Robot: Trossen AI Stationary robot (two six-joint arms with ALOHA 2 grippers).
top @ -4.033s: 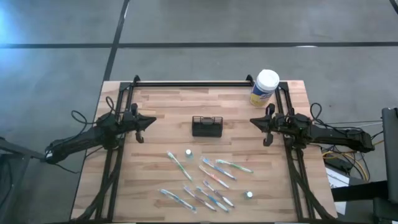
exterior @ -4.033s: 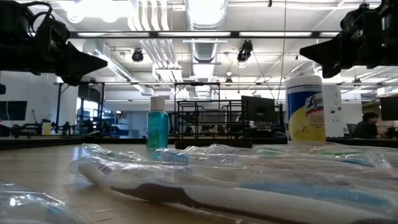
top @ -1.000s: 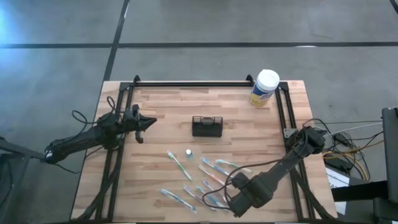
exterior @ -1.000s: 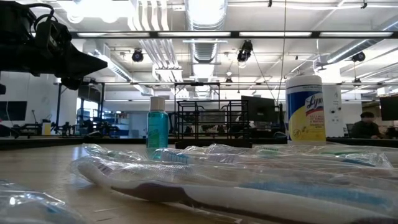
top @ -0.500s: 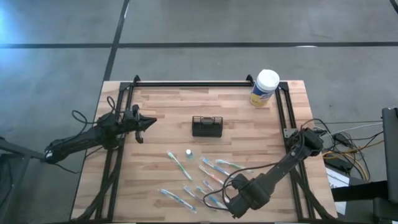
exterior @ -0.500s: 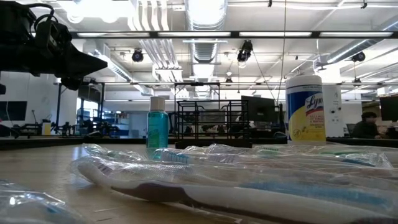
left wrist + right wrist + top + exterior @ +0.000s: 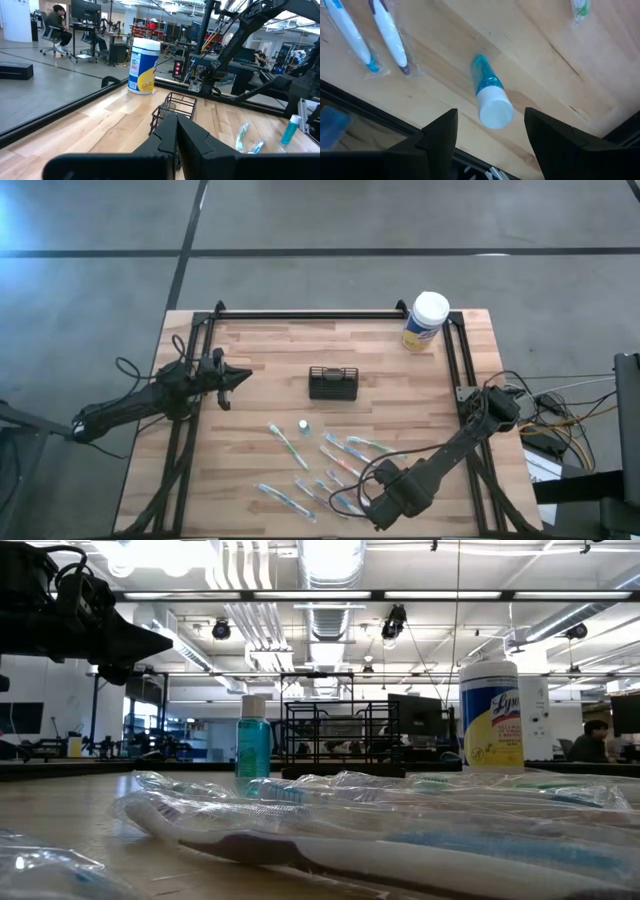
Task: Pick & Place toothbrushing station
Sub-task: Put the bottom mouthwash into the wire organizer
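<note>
The toothbrushing station, a small black wire-mesh caddy (image 7: 333,383) (image 7: 340,735) (image 7: 175,106), stands on its base at the table's middle. My left gripper (image 7: 236,377) (image 7: 176,131) hangs shut and level at the left, pointing toward the caddy and well short of it. My right gripper (image 7: 380,502) (image 7: 491,114) points down near the front right, open. Its fingers stand on either side of a small blue bottle (image 7: 487,95) with a white cap, above it and not touching. The arm hides that bottle in the high view.
Several wrapped toothbrushes (image 7: 340,470) (image 7: 390,35) lie across the near half of the table. A second small blue bottle (image 7: 303,423) (image 7: 253,745) stands among them. A white-lidded, yellow-labelled canister (image 7: 426,320) (image 7: 492,712) stands at the far right corner. Black rails (image 7: 460,370) run along both sides.
My right gripper has moved across and down toward the small bottle at the near right, opening and turning to point down.
</note>
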